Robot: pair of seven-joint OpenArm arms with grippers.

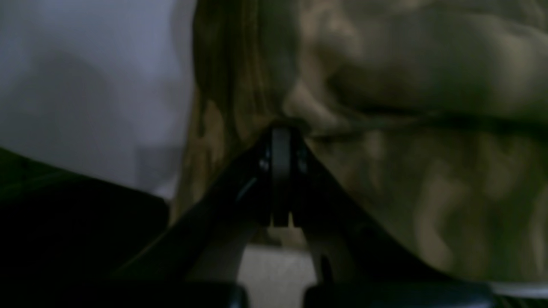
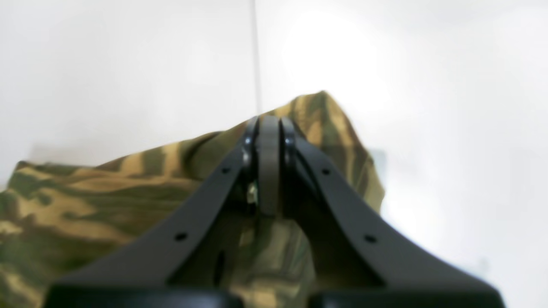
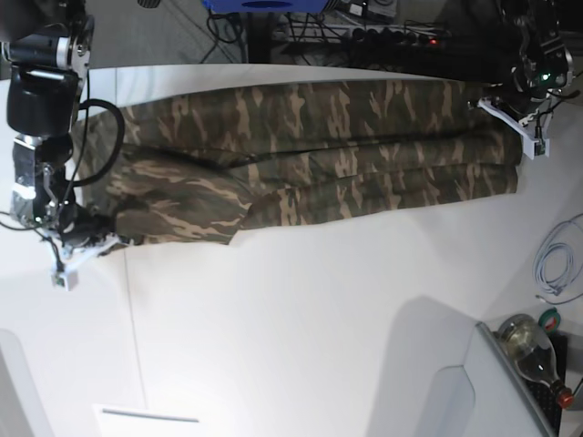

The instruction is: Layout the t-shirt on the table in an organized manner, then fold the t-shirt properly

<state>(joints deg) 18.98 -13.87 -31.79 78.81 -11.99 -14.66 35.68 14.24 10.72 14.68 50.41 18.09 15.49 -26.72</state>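
The left hand (image 1: 280, 128) is pressed together on an edge of the camouflage t-shirt (image 3: 310, 164), and at the opposite end the right hand (image 2: 269, 122) pinches a raised corner of the same cloth, its jaws closed with fabric bunched beneath them. Gripped at both ends, the shirt lies stretched in a long band across the far part of the white tabletop (image 3: 301, 319), seemingly so it can be pulled flat before folding. A bottle (image 3: 533, 350) and a coiled cable (image 3: 556, 264) sit at the tabletop's side. No label or writing is legible.
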